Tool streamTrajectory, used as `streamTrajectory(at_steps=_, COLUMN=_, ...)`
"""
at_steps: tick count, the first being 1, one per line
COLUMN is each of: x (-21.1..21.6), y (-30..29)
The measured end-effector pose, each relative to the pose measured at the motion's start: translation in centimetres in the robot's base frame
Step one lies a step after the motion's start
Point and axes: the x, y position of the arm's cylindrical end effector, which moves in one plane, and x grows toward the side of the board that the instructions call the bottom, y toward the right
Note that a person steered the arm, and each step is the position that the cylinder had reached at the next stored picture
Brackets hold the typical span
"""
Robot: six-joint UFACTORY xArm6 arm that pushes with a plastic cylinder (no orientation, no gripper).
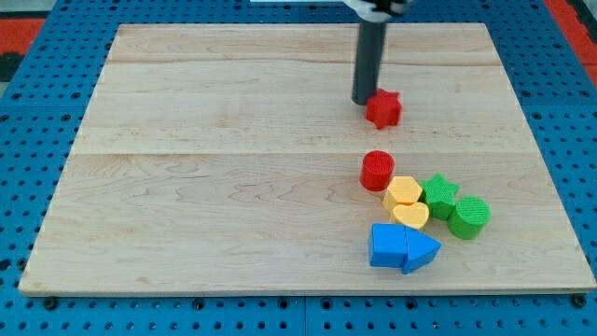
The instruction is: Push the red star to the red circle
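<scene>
The red star [384, 109] lies on the wooden board in the view's upper right. My tip [363, 100] stands right at the star's left edge, touching or nearly touching it. The red circle [378, 171] lies below the star, about a block's width of bare wood between them. It sits at the upper left of a cluster of blocks.
Below and right of the red circle: a yellow hexagon [404, 192], a yellow heart [410, 216], a green star [439, 194], a green cylinder [469, 217], a blue cube [387, 245] and a blue triangle [421, 251]. The wooden board [187, 187] lies on a blue pegboard.
</scene>
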Motion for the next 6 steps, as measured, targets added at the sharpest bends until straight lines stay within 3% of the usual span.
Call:
streamTrajectory(at_steps=2, x=-3.0, y=0.8)
streamTrajectory(at_steps=3, x=-1.1, y=4.7)
streamTrajectory(at_steps=6, x=5.8, y=-2.2)
